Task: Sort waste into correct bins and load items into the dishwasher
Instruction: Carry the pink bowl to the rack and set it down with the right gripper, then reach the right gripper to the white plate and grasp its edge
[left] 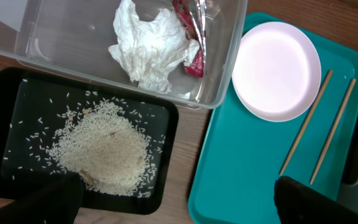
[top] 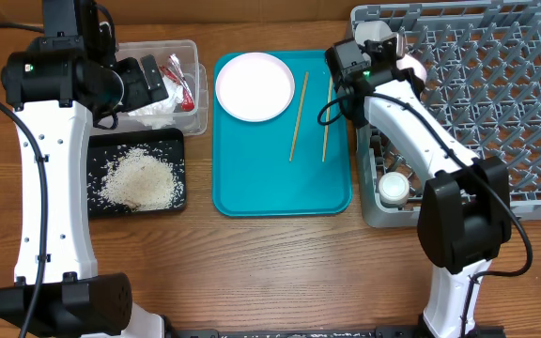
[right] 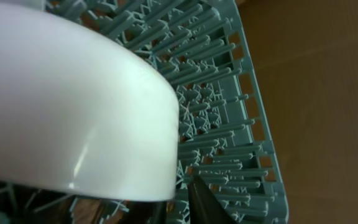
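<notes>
Wooden table (top: 280, 272), brown grain; upper left of frame, clear plastic tub (top: 195, 58); just below it, shallow black tray (top: 162, 143); centre, teal tray (top: 280, 183); upper right, grey dish rack (top: 496, 94), just beside the teal tray; all flat on the wood.

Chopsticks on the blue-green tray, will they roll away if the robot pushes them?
Probably they'd roll or slide a bit: the chopsticks look thin and lie loose on the smooth teal tray. They look straight and wooden, so likely stiff, not floppy. Lying flat, they may be tricky to pinch.
</notes>
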Available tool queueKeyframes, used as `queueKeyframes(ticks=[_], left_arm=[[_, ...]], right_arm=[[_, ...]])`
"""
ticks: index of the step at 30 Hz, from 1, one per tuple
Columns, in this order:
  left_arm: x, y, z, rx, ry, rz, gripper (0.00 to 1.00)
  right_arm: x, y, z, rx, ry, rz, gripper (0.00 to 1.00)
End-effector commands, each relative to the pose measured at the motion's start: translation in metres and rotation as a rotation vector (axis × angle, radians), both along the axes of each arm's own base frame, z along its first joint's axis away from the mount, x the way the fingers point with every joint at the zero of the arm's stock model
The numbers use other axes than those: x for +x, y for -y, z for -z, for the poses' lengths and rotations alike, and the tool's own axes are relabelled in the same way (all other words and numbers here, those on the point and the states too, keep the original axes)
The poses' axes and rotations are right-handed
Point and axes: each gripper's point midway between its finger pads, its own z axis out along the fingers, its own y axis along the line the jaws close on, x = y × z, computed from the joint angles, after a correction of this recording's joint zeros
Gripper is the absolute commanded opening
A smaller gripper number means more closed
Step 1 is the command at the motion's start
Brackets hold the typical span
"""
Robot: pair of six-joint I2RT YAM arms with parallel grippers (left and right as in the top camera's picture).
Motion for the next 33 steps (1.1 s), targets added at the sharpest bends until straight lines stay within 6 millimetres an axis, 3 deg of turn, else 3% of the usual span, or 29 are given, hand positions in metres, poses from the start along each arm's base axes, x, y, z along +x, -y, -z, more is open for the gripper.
queueKeyframes(ticks=[1, 7, 15, 17, 22, 25, 28, 29, 31, 33], left_arm=[[0.001, 0.001, -0.002, 0.005, 0.008, -0.007, 1.00], [0.001, 0.001, -0.002, 0.005, 0.008, -0.007, 1.00], [0.001, 0.001, -0.002, 0.005, 0.008, -0.007, 1.00], [0.001, 0.001, -0.002, 0.005, 0.008, -0.007, 1.00], [0.001, 0.001, -0.002, 0.005, 0.008, -0.007, 1.00], [0.001, 0.001, -0.002, 0.005, 0.008, -0.007, 1.00], [0.001, 0.001, -0.002, 0.005, 0.008, -0.006, 1.00], [0.001, 0.001, -0.002, 0.005, 0.008, -0.007, 1.00], [0.001, 0.001, -0.002, 0.005, 0.008, -0.006, 1.00], [0.001, 0.001, -0.002, 0.005, 0.008, -0.007, 1.00]], right_arm=[[-0.001, -0.019, 0.000, 0.004, 0.000, -0.041, 0.23], [-0.004, -0.045, 0.000, 0.004, 0.001, -0.097, 0.34], [-0.006, -0.061, -0.001, 0.006, 0.006, -0.131, 0.41], [-0.005, -0.063, -0.002, 0.009, 0.009, -0.135, 0.49], [0.000, -0.078, -0.007, 0.091, 0.026, -0.165, 0.81], [0.011, -0.110, -0.004, 0.299, 0.036, -0.235, 0.84], [0.019, -0.165, 0.001, 0.610, -0.020, -0.389, 0.84], [0.019, -0.181, 0.000, 0.707, -0.039, -0.433, 0.85], [0.013, -0.218, 0.000, 0.903, -0.098, -0.531, 1.00], [0.003, -0.245, -0.002, 1.059, -0.158, -0.609, 1.00]])
